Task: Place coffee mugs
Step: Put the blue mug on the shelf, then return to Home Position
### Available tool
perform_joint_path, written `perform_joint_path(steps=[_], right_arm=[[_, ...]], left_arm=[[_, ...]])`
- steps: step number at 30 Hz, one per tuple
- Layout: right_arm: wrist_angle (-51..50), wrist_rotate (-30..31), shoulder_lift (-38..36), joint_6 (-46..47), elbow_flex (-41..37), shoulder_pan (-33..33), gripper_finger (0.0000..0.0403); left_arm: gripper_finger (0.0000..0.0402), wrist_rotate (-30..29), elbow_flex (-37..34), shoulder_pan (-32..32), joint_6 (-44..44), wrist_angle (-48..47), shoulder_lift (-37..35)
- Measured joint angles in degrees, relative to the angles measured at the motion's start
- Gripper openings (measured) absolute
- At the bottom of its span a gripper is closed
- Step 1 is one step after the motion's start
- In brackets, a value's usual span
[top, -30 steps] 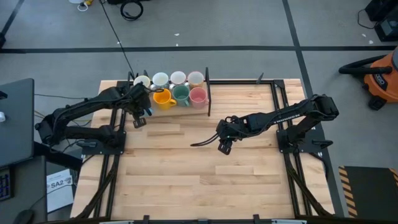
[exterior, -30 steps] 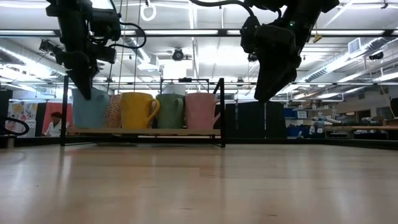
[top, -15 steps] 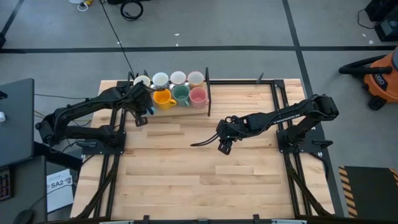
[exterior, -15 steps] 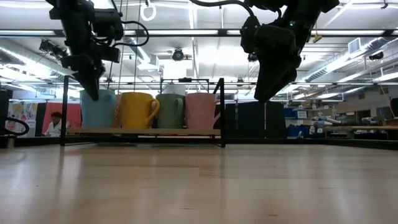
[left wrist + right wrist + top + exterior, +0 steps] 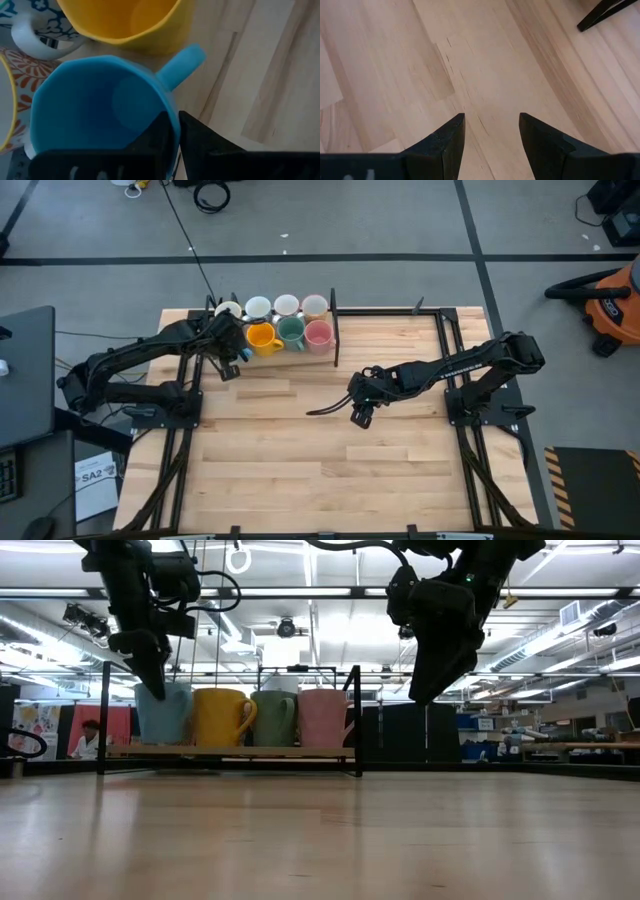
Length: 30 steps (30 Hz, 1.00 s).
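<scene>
The light blue mug [image 5: 95, 105] hangs in my left gripper [image 5: 172, 135] at the left end of the black rack [image 5: 333, 330], beside the yellow-orange mug [image 5: 220, 717]. My left gripper [image 5: 152, 688] is shut on its rim. The green mug [image 5: 272, 718] and the pink mug [image 5: 322, 717] stand in the same front row on the rack's board. White and patterned mugs [image 5: 272, 306] fill the back row. My right gripper [image 5: 358, 416] is open, hovering over bare wood [image 5: 490, 75] at mid-table. My left gripper pinches the blue mug's rim [image 5: 173, 116] just beside the handle [image 5: 182, 65], one finger [image 5: 155, 137] inside the cup and one finger [image 5: 205, 145] outside. The fingers come from above, pointing down. The mug stays upright, its base level with the other mugs' bases; whether it rests on the board I cannot tell.
The rack's black uprights [image 5: 357, 720] stand at its ends on the far left part of the table. A patterned mug [image 5: 30, 30] sits right behind the blue one. A dark cable [image 5: 322, 411] lies near my right gripper. Open wood spreads across the near half [image 5: 320, 470].
My left gripper has carried the blue mug toward the table's right and slightly toward the far edge, closing the gap to the yellow-orange mug; the mug now hides the patterned mug behind it in the low view. It has stayed upright.
</scene>
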Motion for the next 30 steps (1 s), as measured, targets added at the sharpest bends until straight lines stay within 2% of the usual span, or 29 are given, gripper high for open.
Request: perform_joint_path(steps=[5, 16, 26, 30], right_arm=[[0.0, 0.0, 0.0, 0.0, 0.0, 0.0, 0.0193], [0.0, 0.0, 0.0, 0.0, 0.0, 0.0, 0.0193], [0.0, 0.0, 0.0, 0.4, 0.0, 0.0, 0.0193], [0.0, 0.0, 0.0, 0.4, 0.0, 0.0, 0.0193]], left_arm=[[0.0054, 0.0, 0.0, 0.0, 0.0, 0.0, 0.0], [0.0125, -0.2, 0.1, 0.0, -0.4, 0.3, -0.1], [0.013, -0.4, 0.5, -0.2, -0.5, -0.1, -0.1], [0.013, -0.4, 4.3, -0.3, -0.7, -1.7, -0.1]])
